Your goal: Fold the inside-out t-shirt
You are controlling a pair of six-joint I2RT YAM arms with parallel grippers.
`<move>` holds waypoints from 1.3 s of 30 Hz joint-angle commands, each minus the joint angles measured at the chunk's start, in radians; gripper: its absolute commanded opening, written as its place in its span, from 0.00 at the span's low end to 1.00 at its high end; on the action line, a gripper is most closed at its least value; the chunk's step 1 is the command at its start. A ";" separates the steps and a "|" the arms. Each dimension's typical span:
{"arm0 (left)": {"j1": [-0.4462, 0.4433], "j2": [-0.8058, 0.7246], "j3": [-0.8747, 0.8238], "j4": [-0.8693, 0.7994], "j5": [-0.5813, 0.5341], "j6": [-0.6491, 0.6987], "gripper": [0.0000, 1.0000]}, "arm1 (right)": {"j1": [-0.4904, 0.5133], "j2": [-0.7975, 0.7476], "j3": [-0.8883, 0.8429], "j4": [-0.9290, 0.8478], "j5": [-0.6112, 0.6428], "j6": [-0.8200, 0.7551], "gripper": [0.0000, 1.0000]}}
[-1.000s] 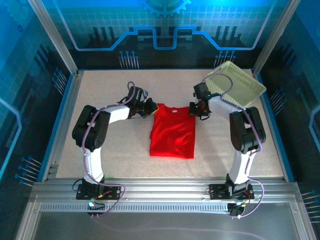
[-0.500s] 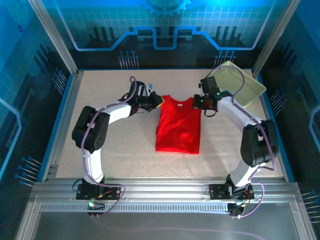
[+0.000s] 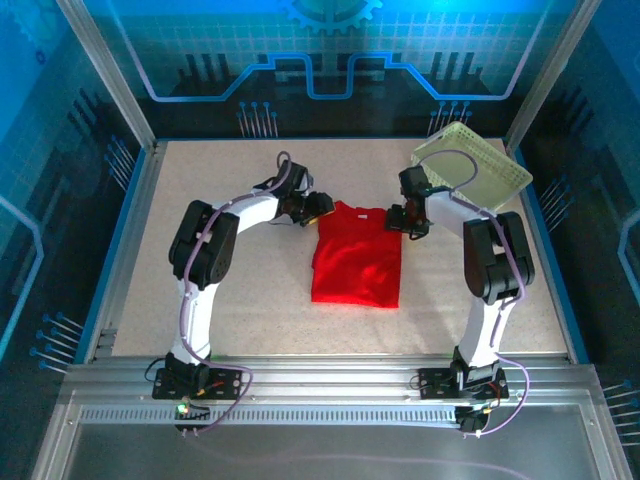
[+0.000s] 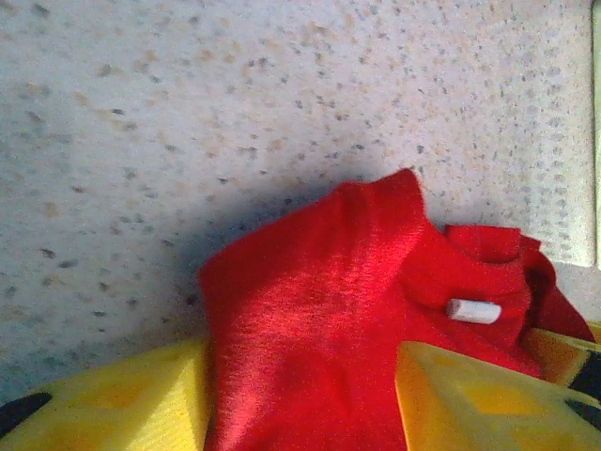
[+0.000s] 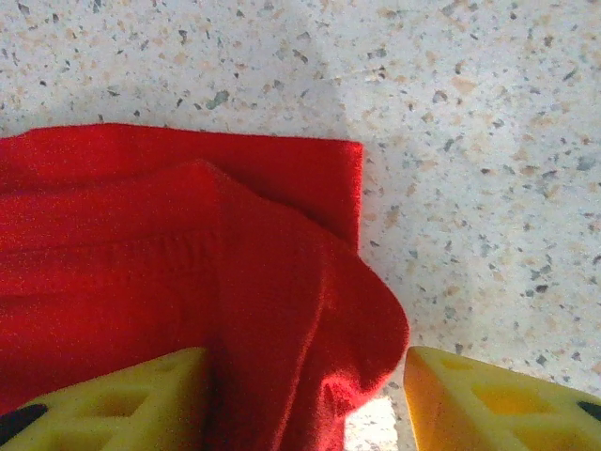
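Note:
The inside-out t-shirt (image 3: 357, 260), bright red, lies folded into a narrow rectangle mid-table, collar end away from the arm bases. My left gripper (image 3: 318, 207) is at its far left corner and my right gripper (image 3: 396, 218) at its far right corner. In the left wrist view the red cloth (image 4: 319, 310) bunches between the spread yellow fingers of the open left gripper (image 4: 300, 404), with the white tag (image 4: 472, 310) beside it. The right wrist view shows a rounded fold of the shirt (image 5: 141, 272) between the parted fingers of the open right gripper (image 5: 305, 404), with bare table beside the right finger.
A pale yellow-green lattice basket (image 3: 480, 175) sits tilted at the far right corner, just behind the right arm. Speckled tabletop (image 3: 220, 290) surrounds the shirt. Metal frame posts and blue walls border the table.
The shirt was carried right and away from the bases, its far edge lifted, then set down flat. Both grippers came down at its far corners.

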 commanded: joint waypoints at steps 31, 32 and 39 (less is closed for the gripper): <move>-0.119 -0.186 -0.265 -0.073 -0.210 -0.040 0.28 | 0.211 0.040 0.029 0.031 -0.103 0.045 0.05; -0.120 -0.233 -0.318 -0.057 -0.215 -0.051 0.28 | 0.223 0.022 0.017 0.042 -0.103 0.034 0.04; -0.116 -0.482 -0.608 -0.020 -0.316 -0.108 0.39 | 0.263 -0.044 -0.023 0.060 -0.082 -0.005 0.10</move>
